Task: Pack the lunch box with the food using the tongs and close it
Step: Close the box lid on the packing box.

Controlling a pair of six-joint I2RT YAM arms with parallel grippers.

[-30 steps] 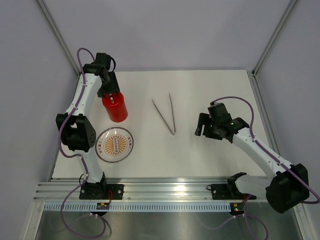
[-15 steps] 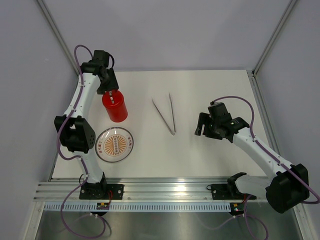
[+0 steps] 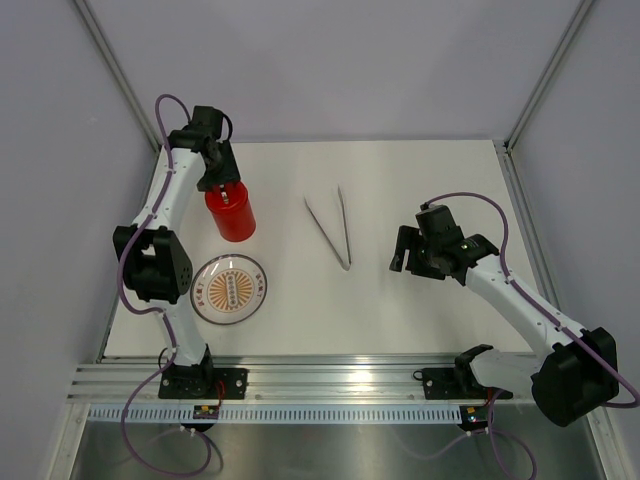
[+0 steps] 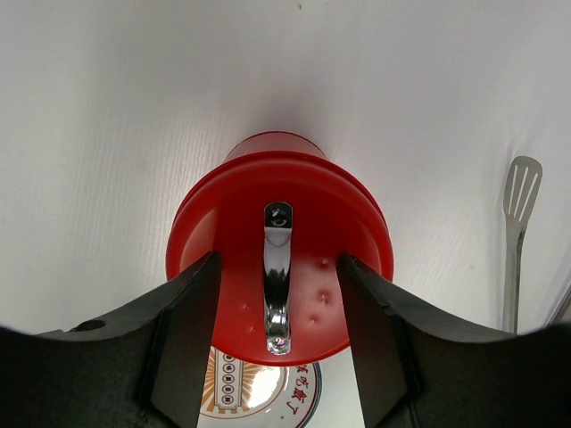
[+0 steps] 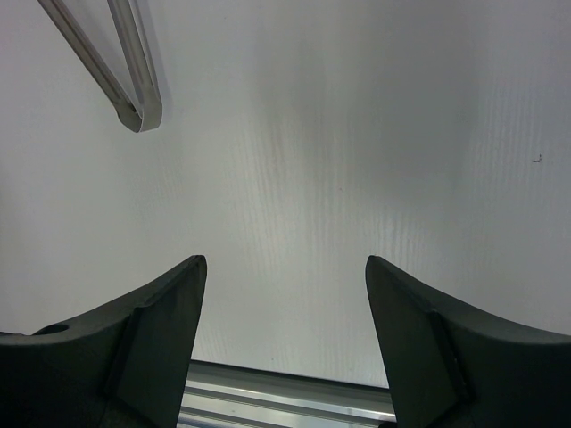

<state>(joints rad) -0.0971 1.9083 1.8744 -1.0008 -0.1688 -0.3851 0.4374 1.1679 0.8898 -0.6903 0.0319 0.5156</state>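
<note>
lunch box: (image 3: pixel 231 213) upright, far left of surface, lid (image 4: pixel 232 267) on
food: none in view, likely packed
tongs: (image 3: pixel 345 258) lying mid-surface, unheld
my left jaws: parted above lid, holding nothing
my right jaws: wide, empty
remaining: looks finished

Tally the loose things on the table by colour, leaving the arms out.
Red: 1, tall red plastic lunch box, its flat round red lid on and counted with it.
Silver: 1, long thin silver metal tongs.
Clear with orange: 1, clear round plate with orange pattern.
Total: 3.
</note>
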